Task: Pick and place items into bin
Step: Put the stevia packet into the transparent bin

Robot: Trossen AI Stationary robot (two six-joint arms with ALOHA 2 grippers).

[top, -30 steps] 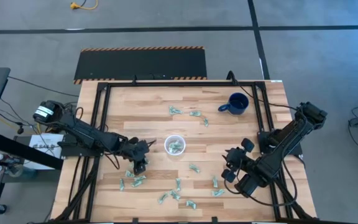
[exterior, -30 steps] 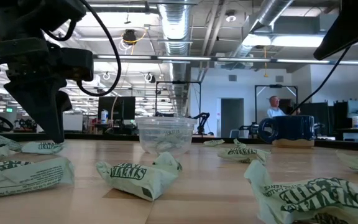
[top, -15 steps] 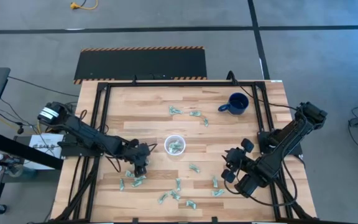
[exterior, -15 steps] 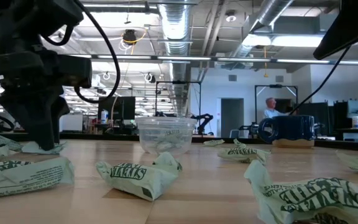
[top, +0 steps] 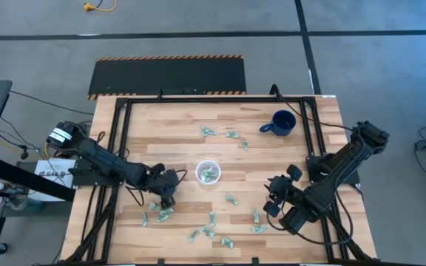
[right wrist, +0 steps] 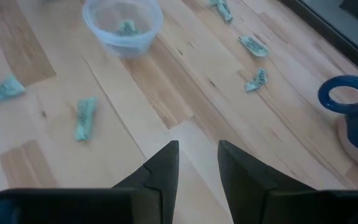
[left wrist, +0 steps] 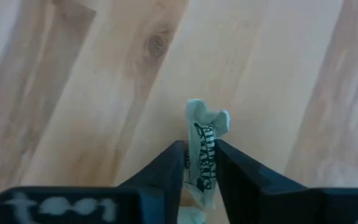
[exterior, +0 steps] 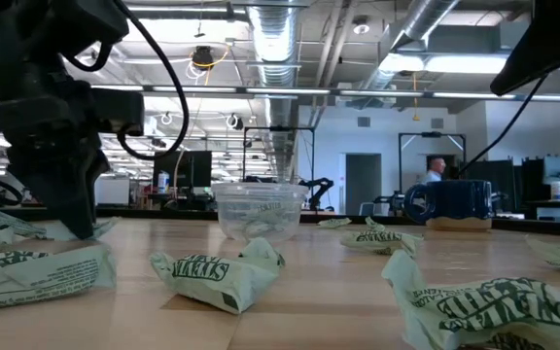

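Observation:
Many small green-and-white wrapper pieces lie scattered on the wooden table, most of them near the front edge (top: 211, 225). The clear plastic cup (top: 208, 173) stands upright mid-table with a few pieces inside; the low view (exterior: 259, 212) and the right wrist view (right wrist: 122, 25) show it too. My left gripper (top: 167, 199) is down at the table left of the cup, shut on one wrapper piece (left wrist: 205, 134). My right gripper (top: 274, 199) waits open above the table right of the cup, holding nothing (right wrist: 197, 163). My left gripper (left wrist: 201, 152) pinches one wrapper piece between its two fingers, coming from above and pointing down. The fingers lie along the piece's long sides, at its middle (left wrist: 202, 163). Its crinkled far end (left wrist: 207, 117) sticks out past the fingertips, low over the table.
A dark blue mug (top: 282, 123) stands near the far right corner, also seen in the low view (exterior: 450, 204). Loose pieces lie behind the cup (top: 220, 134) and between the two arms (top: 231, 199). A black frame (top: 117, 133) borders the table.
My left gripper has come down a little toward the near edge, onto a wrapper piece left of the cup, and now stands with its fingertips at table level. The right arm has kept still.

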